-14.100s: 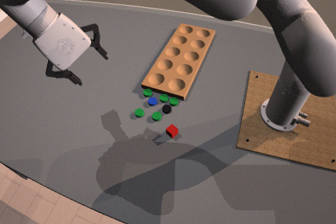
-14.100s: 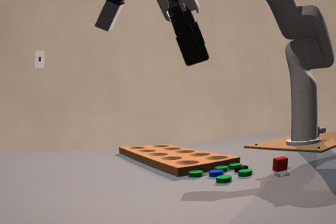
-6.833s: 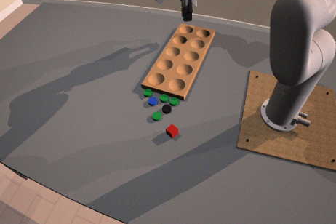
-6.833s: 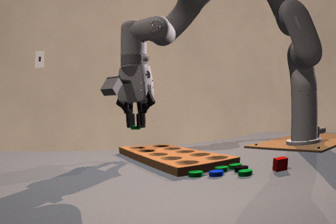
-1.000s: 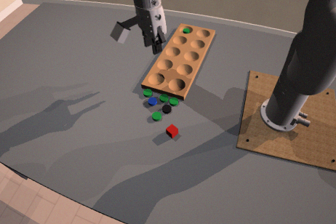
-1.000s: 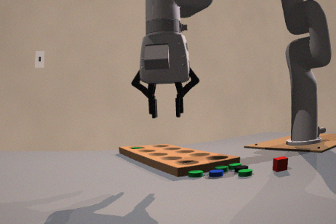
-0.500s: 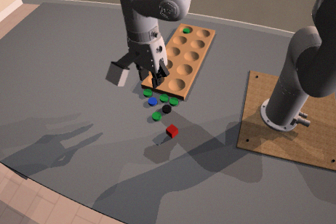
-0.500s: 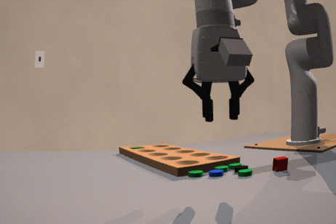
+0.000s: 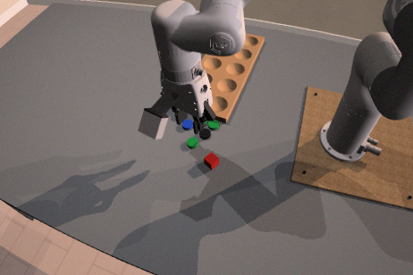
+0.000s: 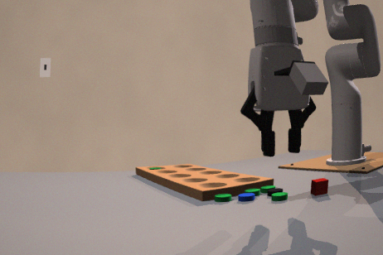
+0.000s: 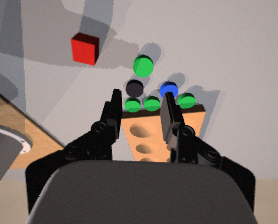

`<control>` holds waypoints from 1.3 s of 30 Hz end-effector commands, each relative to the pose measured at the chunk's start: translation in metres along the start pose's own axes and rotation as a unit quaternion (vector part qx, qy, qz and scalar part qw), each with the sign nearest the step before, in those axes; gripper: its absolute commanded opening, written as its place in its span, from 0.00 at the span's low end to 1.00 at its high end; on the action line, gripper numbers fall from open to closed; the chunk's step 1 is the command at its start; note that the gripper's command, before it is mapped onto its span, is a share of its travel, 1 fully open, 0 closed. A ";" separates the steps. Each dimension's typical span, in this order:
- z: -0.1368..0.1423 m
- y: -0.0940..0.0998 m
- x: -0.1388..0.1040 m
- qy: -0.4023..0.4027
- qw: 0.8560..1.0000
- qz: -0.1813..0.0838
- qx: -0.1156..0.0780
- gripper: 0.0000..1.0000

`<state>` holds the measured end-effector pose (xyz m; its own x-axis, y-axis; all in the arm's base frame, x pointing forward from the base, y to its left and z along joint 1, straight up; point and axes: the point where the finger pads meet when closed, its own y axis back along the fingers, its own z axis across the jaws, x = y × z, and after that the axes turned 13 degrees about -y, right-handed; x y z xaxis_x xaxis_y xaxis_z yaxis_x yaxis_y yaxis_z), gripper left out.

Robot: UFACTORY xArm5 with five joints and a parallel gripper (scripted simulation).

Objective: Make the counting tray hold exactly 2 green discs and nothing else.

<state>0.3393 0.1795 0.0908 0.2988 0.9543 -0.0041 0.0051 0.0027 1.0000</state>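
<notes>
The wooden counting tray lies flat, with one green disc in a far corner pocket; the other pockets in view are empty. Several green discs lie loose on the table at the tray's near end, among them one set apart from the tray and one against its edge. In the wrist view, two green discs lie between the fingers' lines. My gripper hovers well above this cluster, partly open and empty. It also shows in the top view and the wrist view.
A blue disc and a black disc lie among the green ones. A red cube sits just beyond them. The arm's base stands on a wooden plate at the right.
</notes>
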 end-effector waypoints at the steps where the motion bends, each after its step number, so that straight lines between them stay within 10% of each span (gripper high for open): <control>1: 0.002 -0.033 0.002 0.000 1.000 0.001 -0.001 0.47; 7: 0.001 -0.070 0.002 0.000 1.000 0.001 -0.001 0.47; 21: 0.001 -0.071 0.002 0.000 1.000 0.001 -0.001 0.47; 22: 0.001 -0.071 0.002 0.000 1.000 0.001 -0.001 0.00; 39: 0.001 -0.071 0.002 0.000 1.000 0.001 -0.001 0.00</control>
<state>0.3397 0.1802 0.0188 0.2979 0.9546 -0.0040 0.0049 0.0027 1.0000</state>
